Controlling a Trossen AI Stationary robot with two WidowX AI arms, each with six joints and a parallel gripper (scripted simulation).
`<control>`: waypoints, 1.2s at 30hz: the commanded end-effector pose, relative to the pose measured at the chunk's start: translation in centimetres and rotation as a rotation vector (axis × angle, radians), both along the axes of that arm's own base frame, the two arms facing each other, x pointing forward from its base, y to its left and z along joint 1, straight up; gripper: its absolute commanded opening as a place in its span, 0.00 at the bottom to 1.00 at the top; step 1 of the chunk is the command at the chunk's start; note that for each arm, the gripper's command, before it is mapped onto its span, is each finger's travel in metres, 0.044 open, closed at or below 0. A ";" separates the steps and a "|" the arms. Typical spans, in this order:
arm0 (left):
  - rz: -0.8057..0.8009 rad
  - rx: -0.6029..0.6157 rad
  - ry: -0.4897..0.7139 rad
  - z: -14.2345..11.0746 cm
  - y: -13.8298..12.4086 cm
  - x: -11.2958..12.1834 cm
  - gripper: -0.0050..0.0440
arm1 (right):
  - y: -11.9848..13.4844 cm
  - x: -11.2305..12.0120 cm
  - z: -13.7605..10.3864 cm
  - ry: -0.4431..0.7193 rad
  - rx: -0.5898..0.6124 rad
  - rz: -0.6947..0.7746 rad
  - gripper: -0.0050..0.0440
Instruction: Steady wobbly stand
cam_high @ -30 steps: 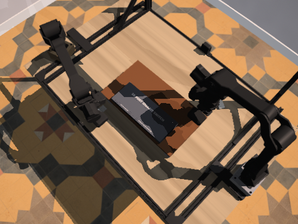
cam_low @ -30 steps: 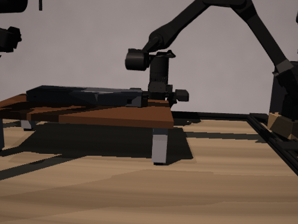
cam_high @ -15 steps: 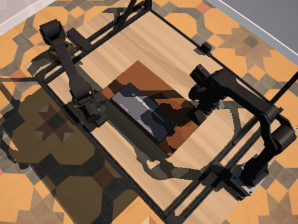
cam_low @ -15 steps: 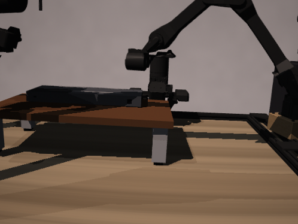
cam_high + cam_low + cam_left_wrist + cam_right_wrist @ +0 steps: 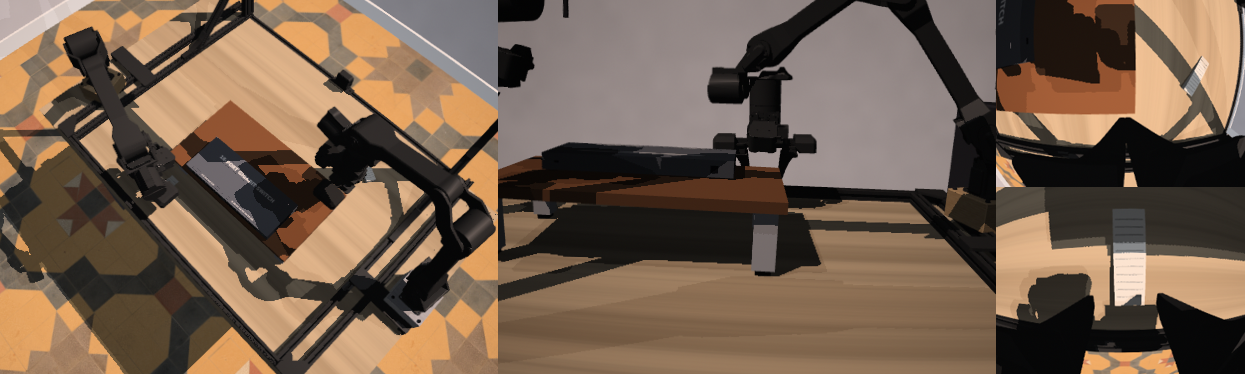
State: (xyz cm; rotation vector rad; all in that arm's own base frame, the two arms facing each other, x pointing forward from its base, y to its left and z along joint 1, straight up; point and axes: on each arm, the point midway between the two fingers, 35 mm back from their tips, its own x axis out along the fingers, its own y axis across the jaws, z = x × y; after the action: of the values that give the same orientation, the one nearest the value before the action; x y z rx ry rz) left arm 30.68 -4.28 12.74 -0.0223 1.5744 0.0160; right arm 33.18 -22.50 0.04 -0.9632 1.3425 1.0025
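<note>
Stand's far-left leg [image 5: 500, 225] cropped at edge.
</note>
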 end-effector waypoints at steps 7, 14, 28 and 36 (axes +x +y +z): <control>0.000 0.000 0.000 0.0 0.0 0.0 0.10 | -0.3 0.3 2.7 -0.018 -0.016 0.003 0.59; 0.000 0.004 -0.004 0.6 0.0 0.3 0.10 | -0.2 0.2 2.1 -0.011 -0.008 0.000 0.59; 0.000 0.004 -0.004 0.6 0.0 0.3 0.10 | -0.2 0.2 2.1 -0.011 -0.008 0.000 0.59; 0.000 0.004 -0.004 -4.6 0.0 0.3 0.10 | -0.2 0.2 2.2 -0.012 -0.008 0.000 0.59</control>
State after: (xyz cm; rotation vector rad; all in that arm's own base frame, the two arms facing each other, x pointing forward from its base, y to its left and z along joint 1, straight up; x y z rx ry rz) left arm 30.81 -4.31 9.17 -0.0187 1.5771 0.0172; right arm 33.40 -22.65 2.24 -0.9735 1.3377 0.9910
